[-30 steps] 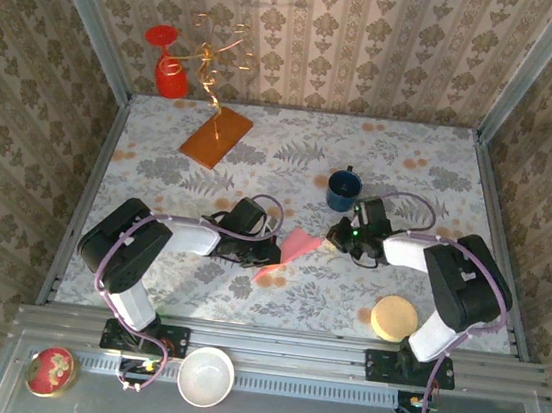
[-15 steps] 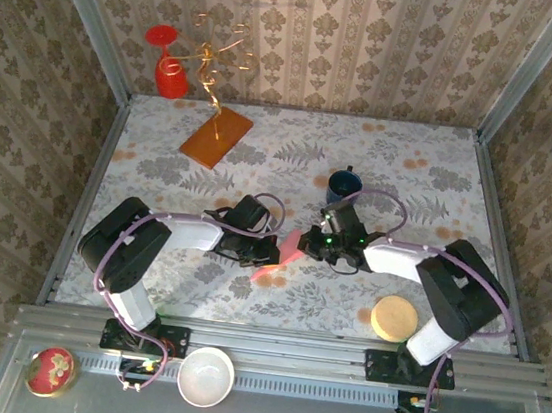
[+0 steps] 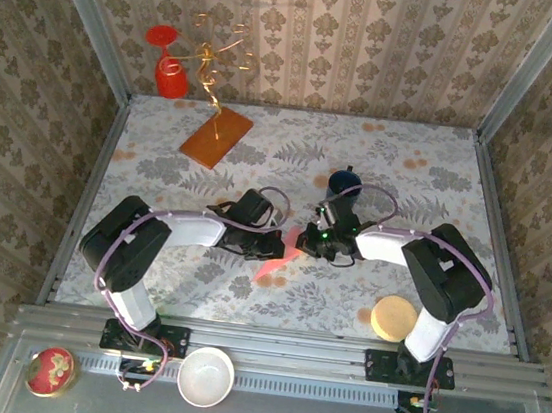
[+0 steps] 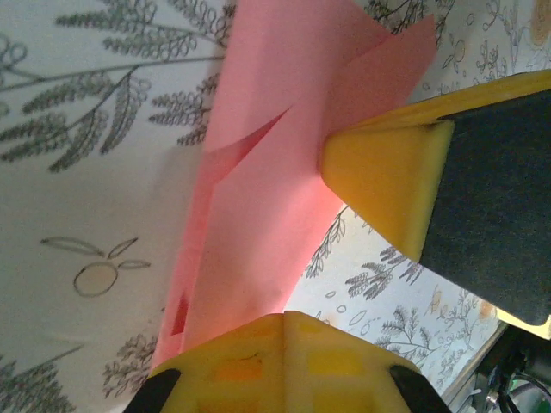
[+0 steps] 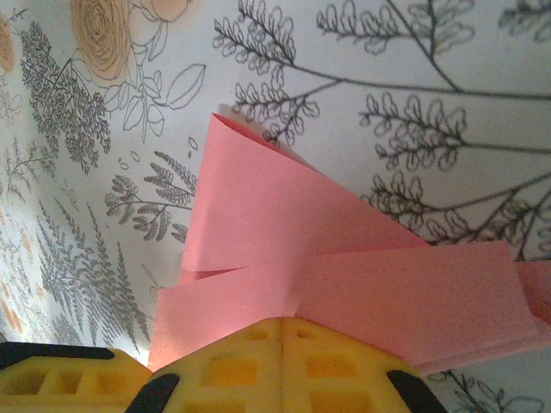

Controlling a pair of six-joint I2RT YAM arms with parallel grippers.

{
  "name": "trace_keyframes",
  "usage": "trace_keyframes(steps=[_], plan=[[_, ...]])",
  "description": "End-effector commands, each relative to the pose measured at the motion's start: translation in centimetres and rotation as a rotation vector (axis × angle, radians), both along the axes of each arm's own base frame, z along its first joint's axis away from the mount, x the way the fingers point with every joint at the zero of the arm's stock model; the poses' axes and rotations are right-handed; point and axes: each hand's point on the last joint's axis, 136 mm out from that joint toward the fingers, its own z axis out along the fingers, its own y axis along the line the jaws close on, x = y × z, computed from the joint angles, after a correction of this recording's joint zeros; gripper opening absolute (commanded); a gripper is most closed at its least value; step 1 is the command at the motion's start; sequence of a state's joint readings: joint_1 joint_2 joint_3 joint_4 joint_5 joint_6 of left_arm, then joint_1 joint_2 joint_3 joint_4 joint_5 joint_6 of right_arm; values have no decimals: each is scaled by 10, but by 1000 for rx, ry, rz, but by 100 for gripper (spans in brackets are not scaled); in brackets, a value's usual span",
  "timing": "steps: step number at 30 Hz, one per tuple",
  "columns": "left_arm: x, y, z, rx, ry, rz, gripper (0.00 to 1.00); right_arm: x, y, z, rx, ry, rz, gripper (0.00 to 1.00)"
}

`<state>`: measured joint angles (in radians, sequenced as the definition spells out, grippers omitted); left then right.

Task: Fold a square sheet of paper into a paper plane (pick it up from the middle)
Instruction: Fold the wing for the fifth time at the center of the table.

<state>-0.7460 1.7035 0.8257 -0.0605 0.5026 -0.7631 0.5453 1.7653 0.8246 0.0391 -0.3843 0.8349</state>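
**Top external camera:** mounted high above and behind the arm bases, angled down and forward. It stands far off and covers the whole tabletop [image 3: 441, 176] and the walls around it.

**Left wrist camera:** carried on the left arm. It looks past its own pincer [image 4: 284, 325] at very close range onto the sheet of paper [image 4: 258, 215].

**Right wrist camera:** equally close. It looks past the right pincer [image 5: 282, 327] straight down at the same sheet.

**Shared area:** all three views take in the sheet at the tabletop centre.

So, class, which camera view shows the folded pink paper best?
The right wrist view: the pink paper looms large, its overlapping folds plain. The left wrist view has yellow fingers covering part; the top view gives a small pink patch.
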Motion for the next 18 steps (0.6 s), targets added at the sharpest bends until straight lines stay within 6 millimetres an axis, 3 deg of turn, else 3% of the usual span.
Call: trace_keyframes(steps=[1,8,18], plan=[[-4,-1,-10,11,21,-46,2,-11,-10,-21,-71,70,36,6],[-19,13,-26,74,58,-79,2,-11,-18,-31,-132,101,45,6],[-65,47,-34,190,75,-167,0,-8,-27,-39,-171,125,39,6]])
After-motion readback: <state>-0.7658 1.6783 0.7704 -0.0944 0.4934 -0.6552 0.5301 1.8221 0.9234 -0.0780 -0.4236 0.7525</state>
